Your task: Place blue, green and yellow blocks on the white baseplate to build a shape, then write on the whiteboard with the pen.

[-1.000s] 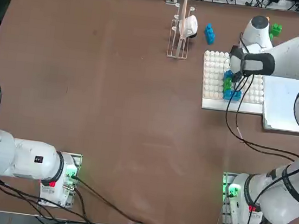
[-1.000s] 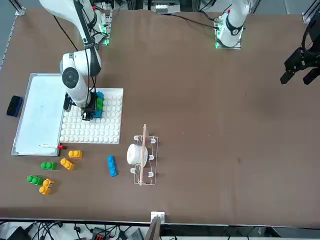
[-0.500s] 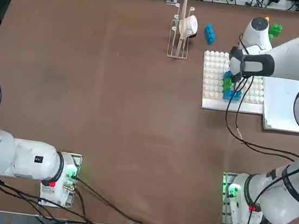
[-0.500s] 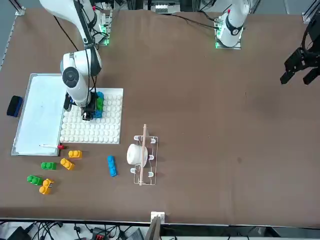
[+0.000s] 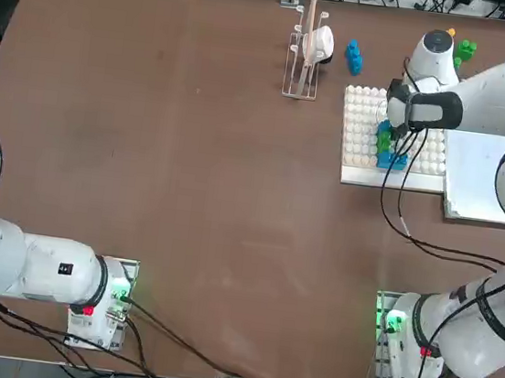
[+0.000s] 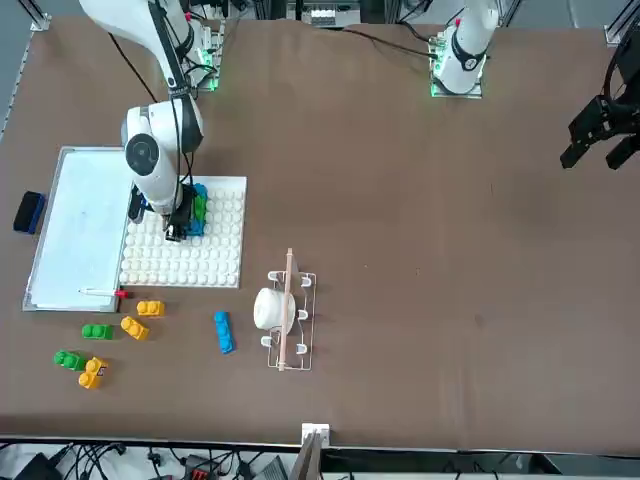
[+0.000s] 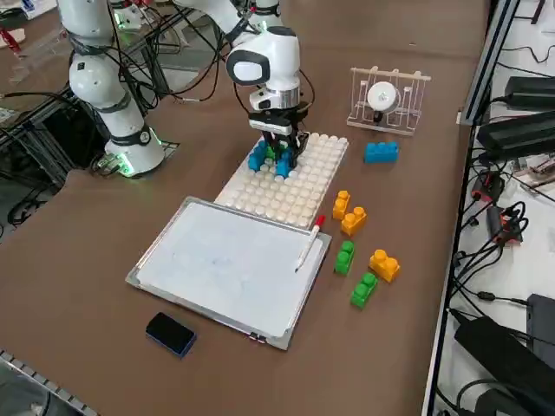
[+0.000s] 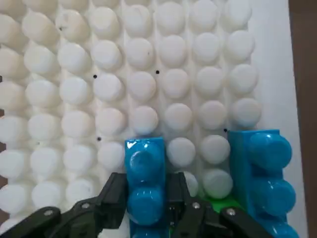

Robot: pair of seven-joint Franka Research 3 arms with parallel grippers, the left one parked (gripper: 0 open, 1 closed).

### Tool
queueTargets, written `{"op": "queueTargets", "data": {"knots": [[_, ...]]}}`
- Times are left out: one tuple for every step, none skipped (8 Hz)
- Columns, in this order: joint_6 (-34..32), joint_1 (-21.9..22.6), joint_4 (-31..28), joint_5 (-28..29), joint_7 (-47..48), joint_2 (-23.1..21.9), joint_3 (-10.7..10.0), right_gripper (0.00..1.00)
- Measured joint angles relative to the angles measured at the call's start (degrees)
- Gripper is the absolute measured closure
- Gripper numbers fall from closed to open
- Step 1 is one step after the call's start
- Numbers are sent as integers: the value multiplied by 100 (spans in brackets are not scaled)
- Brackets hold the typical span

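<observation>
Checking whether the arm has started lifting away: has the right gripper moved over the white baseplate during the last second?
No. In the top view the right gripper sits at the same studs of the white baseplate, fingers around a blue block.

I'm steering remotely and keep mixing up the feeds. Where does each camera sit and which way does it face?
Top: overhead, both arm bases at the bottom edge, right gripper over the white baseplate.
Front: across the table facing the robot; whiteboard at left.
Right side: raised at the robot's right, looking diagonally past the pen.
Right wrist: on the arm; fingers grip a blue block.
All four show the baseplate.
</observation>
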Motion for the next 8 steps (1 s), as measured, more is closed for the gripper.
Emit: {"op": "queueTargets", "data": {"knots": [[-28, -3, 7, 0, -29, 1, 0, 52], [-191, -8, 40, -2, -140, -18, -1, 40], [-480, -15, 133, -4, -328, -82, -2, 24], [-880, -19, 320, -8, -571, -191, -4, 6], [-1358, -22, 569, -15, -870, -317, -4, 0], [-1775, -33, 823, -18, -1225, -434, -5, 0], [-2004, -69, 1030, -19, -1596, -516, -6, 0], [-2105, -134, 1185, -20, -1990, -572, -8, 0]]}}
